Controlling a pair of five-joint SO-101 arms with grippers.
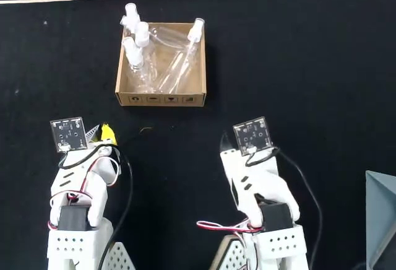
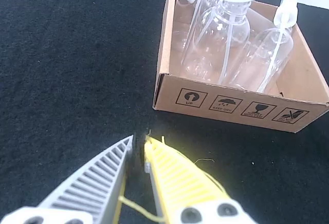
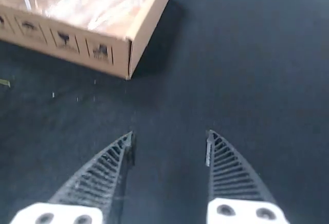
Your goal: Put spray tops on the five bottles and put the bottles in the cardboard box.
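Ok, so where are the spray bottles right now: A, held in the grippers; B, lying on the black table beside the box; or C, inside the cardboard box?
C: the clear bottles with white spray tops sit together inside the cardboard box.

high view steeply down over the table (image 1: 309, 65); wrist views low, close, both toward the cardboard box (image 2: 231, 106)

The cardboard box (image 1: 159, 99) sits on the table (image 1: 309, 65), ahead of both arms, with the bottles (image 1: 137, 65) inside it (tops poking past its far rim). The left gripper (image 2: 138, 143) is before its near wall, the right gripper (image 3: 169, 139) off its near right corner
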